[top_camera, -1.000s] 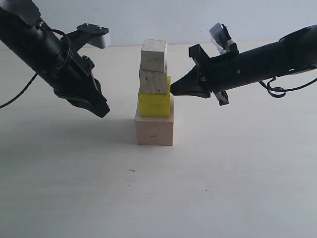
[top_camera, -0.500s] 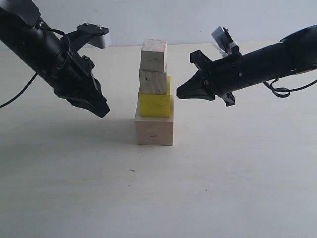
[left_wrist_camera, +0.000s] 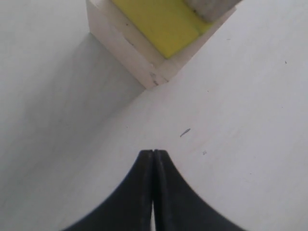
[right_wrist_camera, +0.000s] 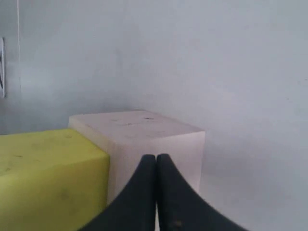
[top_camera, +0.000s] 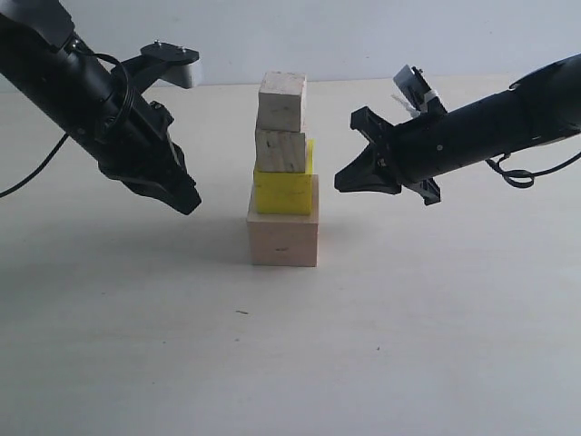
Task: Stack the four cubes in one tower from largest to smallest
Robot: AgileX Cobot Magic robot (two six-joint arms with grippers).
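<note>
The tower stands mid-table: a large pale wood cube (top_camera: 282, 240) at the bottom, a yellow cube (top_camera: 282, 192) on it, then two small pale cubes, the lower (top_camera: 280, 150) and the upper (top_camera: 281, 101), each a little off-centre. My left gripper (top_camera: 189, 205) is shut and empty, hanging left of the base cube and apart from it. My right gripper (top_camera: 341, 182) is shut and empty, a short gap right of the yellow cube. The left wrist view shows the closed tips (left_wrist_camera: 153, 153) with the base cube (left_wrist_camera: 130, 50) and yellow cube (left_wrist_camera: 156, 24) beyond. The right wrist view shows the closed tips (right_wrist_camera: 156, 157) before the pale cube (right_wrist_camera: 159, 139) and yellow cube (right_wrist_camera: 48, 178).
The pale tabletop (top_camera: 290, 354) spreads in front of and around the tower. A black cable (top_camera: 513, 168) loops beside the right arm, and another cable (top_camera: 27, 177) trails from the left arm. A white wall rises behind the table.
My right gripper has pulled back to the right, away from the yellow cube it was nearly touching. The tower and the left arm have not moved.
</note>
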